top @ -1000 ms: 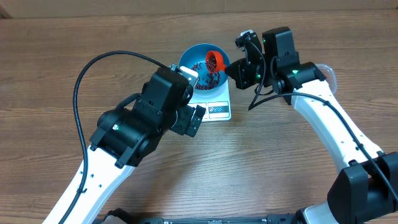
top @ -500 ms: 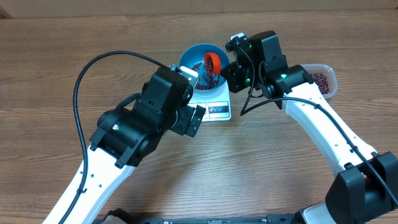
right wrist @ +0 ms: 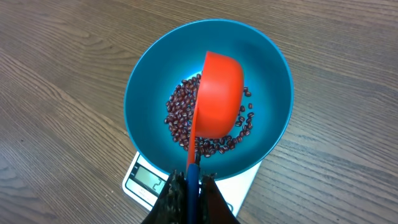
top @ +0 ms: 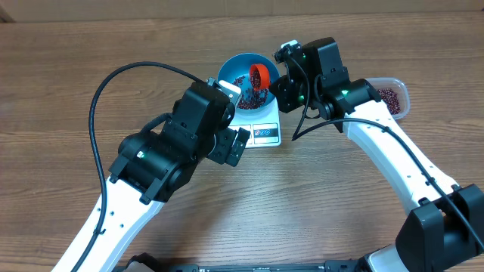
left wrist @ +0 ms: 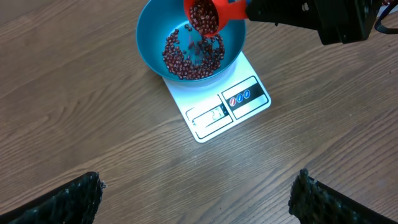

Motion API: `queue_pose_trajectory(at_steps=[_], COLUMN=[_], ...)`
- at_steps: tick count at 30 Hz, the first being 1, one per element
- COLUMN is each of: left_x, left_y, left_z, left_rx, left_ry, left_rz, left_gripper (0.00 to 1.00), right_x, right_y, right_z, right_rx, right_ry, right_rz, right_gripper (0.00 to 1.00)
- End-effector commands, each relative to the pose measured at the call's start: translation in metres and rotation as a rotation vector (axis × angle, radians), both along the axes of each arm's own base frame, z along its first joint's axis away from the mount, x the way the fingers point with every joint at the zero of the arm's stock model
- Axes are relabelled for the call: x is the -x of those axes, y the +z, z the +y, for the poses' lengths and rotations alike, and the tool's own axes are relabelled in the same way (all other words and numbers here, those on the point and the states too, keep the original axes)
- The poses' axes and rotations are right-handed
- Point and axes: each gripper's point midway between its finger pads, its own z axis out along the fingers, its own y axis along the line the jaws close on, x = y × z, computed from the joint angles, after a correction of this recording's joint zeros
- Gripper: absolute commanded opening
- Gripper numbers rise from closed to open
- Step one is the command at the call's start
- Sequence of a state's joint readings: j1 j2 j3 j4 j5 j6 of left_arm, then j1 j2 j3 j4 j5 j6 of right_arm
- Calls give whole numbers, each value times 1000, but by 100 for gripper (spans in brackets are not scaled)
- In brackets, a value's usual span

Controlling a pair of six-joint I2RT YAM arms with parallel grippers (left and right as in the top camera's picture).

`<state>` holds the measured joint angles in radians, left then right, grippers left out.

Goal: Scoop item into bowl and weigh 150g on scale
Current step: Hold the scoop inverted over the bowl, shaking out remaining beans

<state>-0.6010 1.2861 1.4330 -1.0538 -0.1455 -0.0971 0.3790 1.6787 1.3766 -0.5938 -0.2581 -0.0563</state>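
Dozens of small red-brown beans (left wrist: 183, 59) lie loose in the bottom of the blue bowl (right wrist: 267, 81), which sits on the far end of the white scale (left wrist: 205, 93), about midway along the table (top: 76, 75) and nearer its far edge. More beans sit in the mouth of the red scoop (right wrist: 217, 93), which is tipped on its side just above the bowl. The heap itself has no direction. The scale's long axis runs from far edge to near edge, with its display end (left wrist: 210, 115) toward the near edge. The scoop's long axis runs roughly along the far edge, cup to the left and handle to the right. The right fingers (right wrist: 177, 199) are clamped tight on that handle. The left fingers (left wrist: 74, 199) are spread as wide as they go, holding nothing, above the table on the near side of the scale. The likeliest slip is overshooting the target, since a steep tilt would dump the whole load at once. The display digits are too small to read. Beans could also bounce over the rim, and a scoop resting on the bowl would falsify the reading. The clear tub (top: 389, 97) of beans sits well apart to the right.
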Motion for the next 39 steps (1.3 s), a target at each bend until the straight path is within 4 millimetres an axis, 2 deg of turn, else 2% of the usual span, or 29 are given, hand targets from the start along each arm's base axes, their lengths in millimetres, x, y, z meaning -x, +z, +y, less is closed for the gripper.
queue_pose_trajectory(at_steps=[1, 8, 15, 32, 39], left_x=[-2, -2, -2, -2, -2], left_y=[1, 1, 1, 1, 0], left_z=[0, 0, 0, 0, 0], left_rx=[-2, -2, -2, -2, -2], left_ry=[-10, -10, -10, -10, -10], left_rz=[-2, -2, -2, -2, -2], left_gripper=[100, 100, 100, 100, 100], right_x=[-1, 0, 2, 4, 6], right_y=[38, 40, 51, 43, 44], right_z=[3, 3, 2, -7, -2], right_rx=[-18, -19, -29, 15, 13], right_ry=[2, 1, 1, -30, -17], right_rz=[-94, -97, -121, -99, -101], right_gripper=[4, 4, 4, 4, 4])
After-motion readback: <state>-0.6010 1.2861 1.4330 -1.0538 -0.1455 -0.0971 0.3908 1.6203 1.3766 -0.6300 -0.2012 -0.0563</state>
